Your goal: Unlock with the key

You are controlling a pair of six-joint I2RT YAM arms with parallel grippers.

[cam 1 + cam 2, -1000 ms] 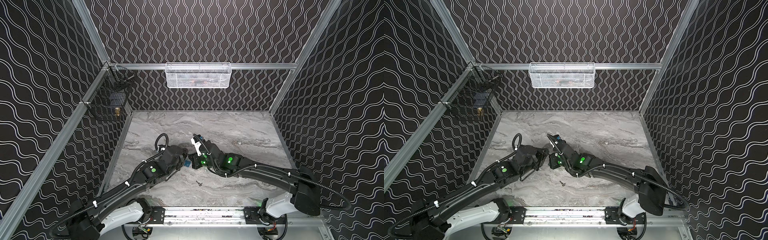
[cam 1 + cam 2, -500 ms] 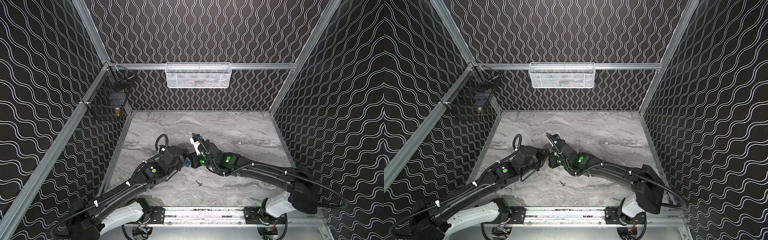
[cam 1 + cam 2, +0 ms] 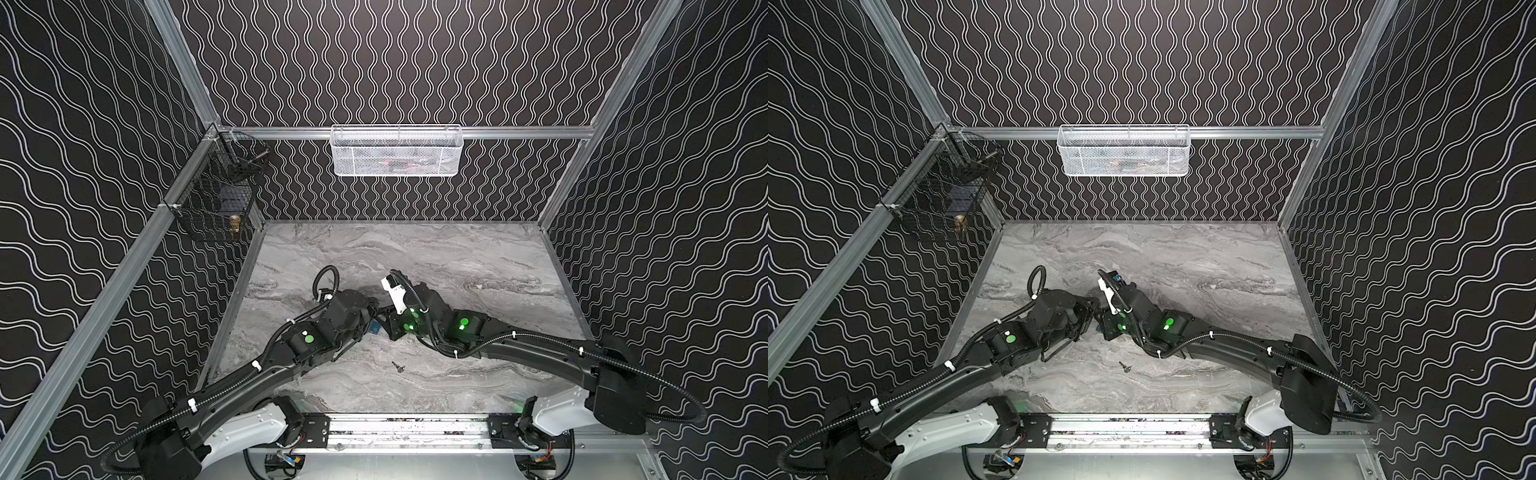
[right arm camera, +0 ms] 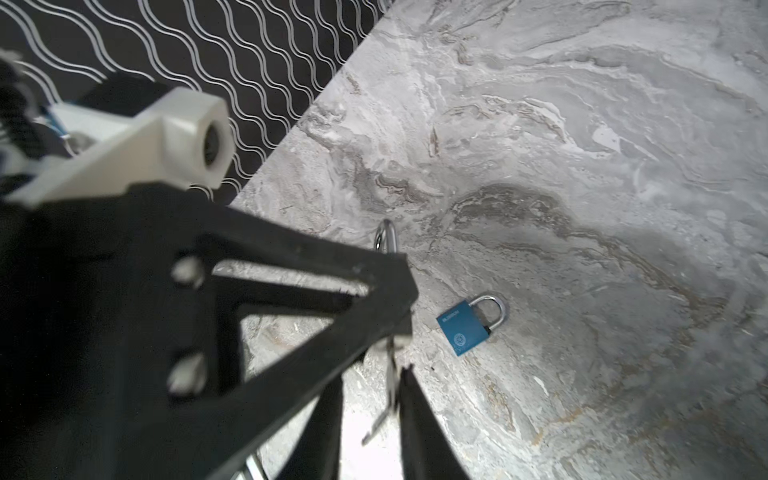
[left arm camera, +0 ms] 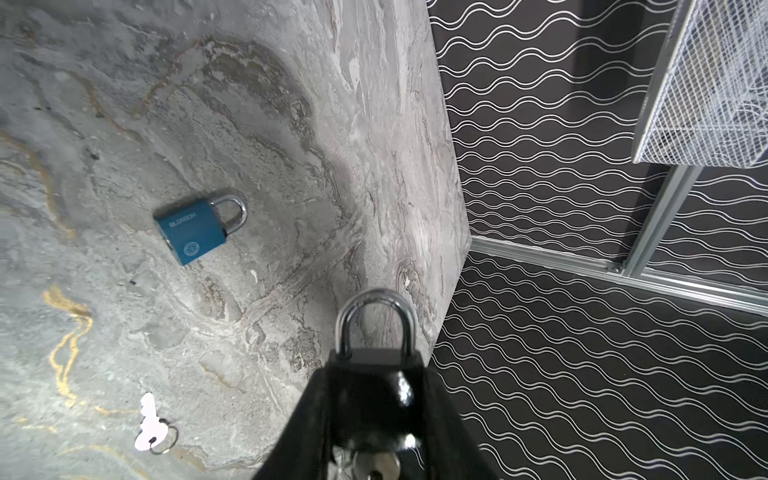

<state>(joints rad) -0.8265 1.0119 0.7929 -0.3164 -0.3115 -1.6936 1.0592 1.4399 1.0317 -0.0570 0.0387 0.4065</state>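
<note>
Key [image 4: 390, 374] in black padlock [image 5: 376, 365], clamped by left end effector [image 5: 374, 386], right end effector [image 4: 372, 384] released, blue padlock [image 5: 195, 230] nearby

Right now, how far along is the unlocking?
Done: the left gripper grips the black lock, and a key appears to sit in its keyhole. In hand: the right gripper stands open around that key. To do: the shackle is closed, so turning remains. The blue lock lies untouched.
</note>
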